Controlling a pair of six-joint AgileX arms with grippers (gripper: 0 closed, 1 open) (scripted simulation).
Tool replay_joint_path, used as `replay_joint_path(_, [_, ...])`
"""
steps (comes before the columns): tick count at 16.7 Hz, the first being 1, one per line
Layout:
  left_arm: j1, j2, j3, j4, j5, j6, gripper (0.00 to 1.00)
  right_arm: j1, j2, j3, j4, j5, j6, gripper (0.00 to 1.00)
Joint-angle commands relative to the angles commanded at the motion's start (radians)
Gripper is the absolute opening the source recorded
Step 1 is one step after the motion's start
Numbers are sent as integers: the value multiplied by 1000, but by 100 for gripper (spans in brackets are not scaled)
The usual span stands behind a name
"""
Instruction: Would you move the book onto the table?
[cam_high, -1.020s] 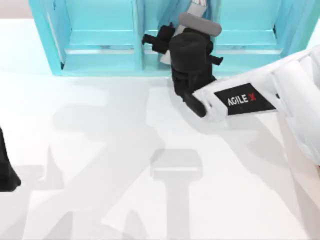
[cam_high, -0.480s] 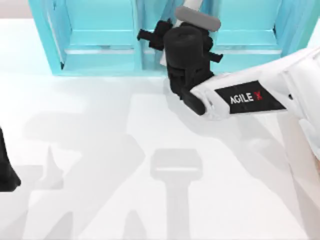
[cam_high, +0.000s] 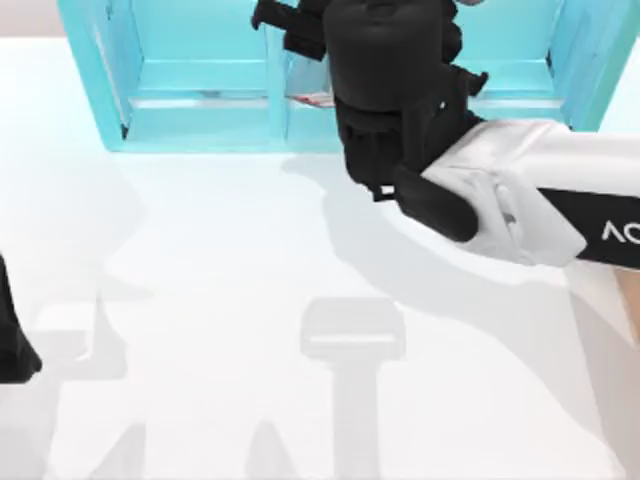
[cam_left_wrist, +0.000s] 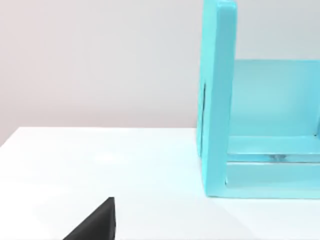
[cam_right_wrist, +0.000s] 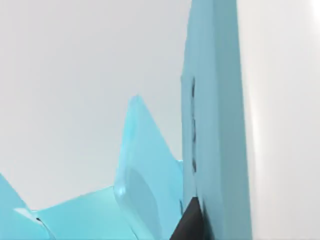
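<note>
The right gripper (cam_high: 380, 50) is at the far middle of the desk (cam_high: 200, 300), pushed in at the front of the light-blue shelf unit (cam_high: 200, 130), with its white arm reaching in from the right. In the right wrist view the book (cam_right_wrist: 212, 125) stands upright and very close, a pale surface beside a teal panel of the shelf unit. A dark part of the gripper shows in front of that panel. I cannot tell whether the gripper is clenched on the book or only resting beside it, since the other side of the book is hidden.

I judge the gripper is there because the book stands on edge in the shelf, so it has to be taken by its covers and drawn out towards the near side. The book is at the shelf, not yet on the desk. The open white surface nearer than the shelf is the likely place to set it.

The left gripper (cam_high: 12, 345) is parked at the left edge, well apart; I cannot tell its state either.

By count: one book, one shelf unit, one desk, two grippers.
</note>
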Motion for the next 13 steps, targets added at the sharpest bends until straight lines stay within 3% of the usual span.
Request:
replay_joint_path(5, [0,0,0,0,0,0,100,82,-177,-113,-109,69,27,0])
replay_joint_path(13, [0,0,0,0,0,0,100,94,-172,-135,-87,68,-36,0])
